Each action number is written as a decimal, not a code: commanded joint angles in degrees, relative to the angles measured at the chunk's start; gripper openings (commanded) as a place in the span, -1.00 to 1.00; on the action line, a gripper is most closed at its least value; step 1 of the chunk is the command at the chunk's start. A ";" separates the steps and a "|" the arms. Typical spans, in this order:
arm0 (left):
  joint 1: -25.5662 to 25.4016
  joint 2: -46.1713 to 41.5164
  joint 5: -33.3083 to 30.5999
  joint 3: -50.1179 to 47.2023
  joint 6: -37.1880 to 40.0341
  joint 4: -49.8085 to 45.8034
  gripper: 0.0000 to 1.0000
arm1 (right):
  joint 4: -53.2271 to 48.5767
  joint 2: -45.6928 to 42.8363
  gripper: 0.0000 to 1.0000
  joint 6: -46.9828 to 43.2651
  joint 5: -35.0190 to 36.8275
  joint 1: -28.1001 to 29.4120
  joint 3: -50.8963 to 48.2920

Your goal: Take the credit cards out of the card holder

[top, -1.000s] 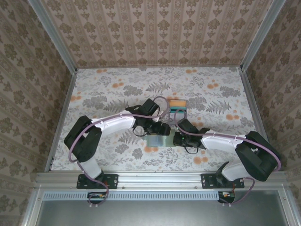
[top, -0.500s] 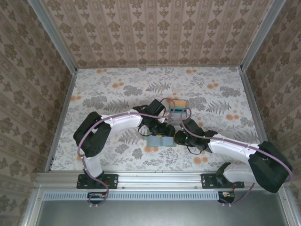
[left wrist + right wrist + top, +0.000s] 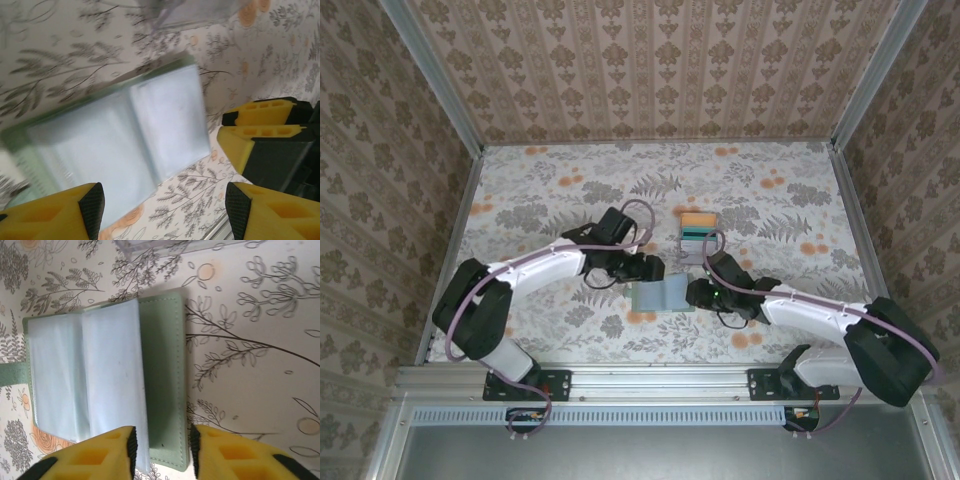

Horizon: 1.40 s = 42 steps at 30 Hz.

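card holder [image 3: 660,296]: lying open and flat on the floral table [image 3: 540,180], between the 2 grippers; sage-green shell with a seamed edge, cloudy grey-blue sleeves inside.
credit cards [image 3: 698,228]: sitting stacked just beyond the holder, apart from it; thin flat rectangles, orange on top, teal beneath.
left gripper [image 3: 160,212]: hovering over the holder, jaws spread wide, gripping nothing.
right gripper [image 3: 161,452]: jaws standing slightly apart, straddling the green flap's near edge without pinching it.
right wrist view: showing the seam and a clear plastic rim [image 3: 150,246].
top view: showing the card colours.
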 commanded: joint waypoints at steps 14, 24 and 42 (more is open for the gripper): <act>1.33 2.65 2.47 -5.94 -4.62 5.24 0.37 | -2.44 9.32 -0.52 -2.26 1.03 -0.20 4.23; 0.75 4.69 3.37 -4.62 -3.93 5.20 0.37 | -1.54 9.86 -0.51 -2.08 0.76 -0.20 3.92; -1.04 6.33 4.72 -2.38 -2.86 6.29 0.36 | -0.94 10.53 -0.51 -1.55 0.39 0.00 3.70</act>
